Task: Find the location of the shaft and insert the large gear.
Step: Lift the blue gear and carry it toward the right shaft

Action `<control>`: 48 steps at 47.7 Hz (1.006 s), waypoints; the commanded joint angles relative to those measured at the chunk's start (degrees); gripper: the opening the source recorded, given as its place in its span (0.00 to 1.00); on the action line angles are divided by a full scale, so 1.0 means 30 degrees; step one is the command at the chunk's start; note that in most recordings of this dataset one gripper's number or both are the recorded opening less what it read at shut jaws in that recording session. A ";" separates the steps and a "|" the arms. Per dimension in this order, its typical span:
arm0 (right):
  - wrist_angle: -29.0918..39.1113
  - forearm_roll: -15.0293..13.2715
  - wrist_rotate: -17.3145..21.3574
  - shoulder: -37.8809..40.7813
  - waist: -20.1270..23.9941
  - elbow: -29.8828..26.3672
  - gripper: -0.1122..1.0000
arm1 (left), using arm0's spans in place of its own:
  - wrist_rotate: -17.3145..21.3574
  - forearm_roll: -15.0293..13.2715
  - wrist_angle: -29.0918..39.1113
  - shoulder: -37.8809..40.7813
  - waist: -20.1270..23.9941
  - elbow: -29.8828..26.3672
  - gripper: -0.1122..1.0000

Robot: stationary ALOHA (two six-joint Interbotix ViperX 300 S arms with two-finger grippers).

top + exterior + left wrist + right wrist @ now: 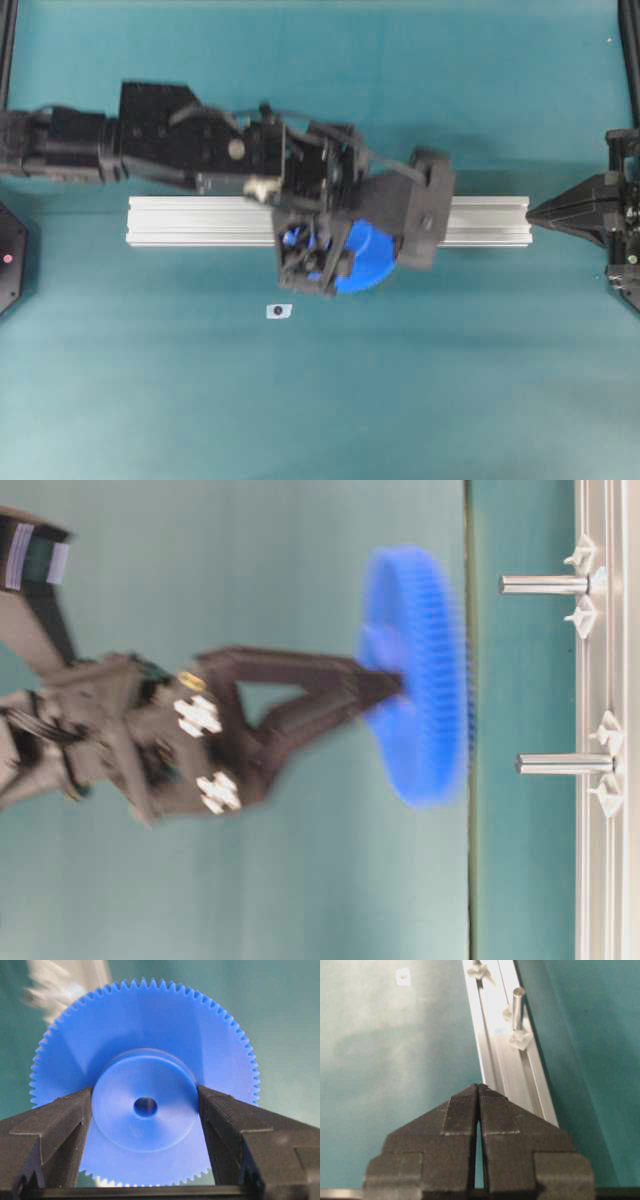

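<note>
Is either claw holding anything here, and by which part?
The left claw holds the large gear by its raised hub; the right claw is shut, empty.

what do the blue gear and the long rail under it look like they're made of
Large gear: likely moulded plastic, with uniform bright blue colour, a smooth satin face and crisp fine teeth.
Rail: probably extruded aluminium, silvery and brushed, with straight lengthwise grooves and bright reflections.

The large gear [145, 1060] is bright blue with fine teeth, a raised round hub and a small centre hole. It is off the surface, above the aluminium rail [200, 220], where the shaft [565, 764] stands between clear brackets.
</note>
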 commanded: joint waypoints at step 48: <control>0.0527 -0.0146 0.0117 -0.0615 -0.0557 -0.0205 0.09 | 0.2344 0.0059 0.0850 0.5068 0.1699 -0.6416 0.73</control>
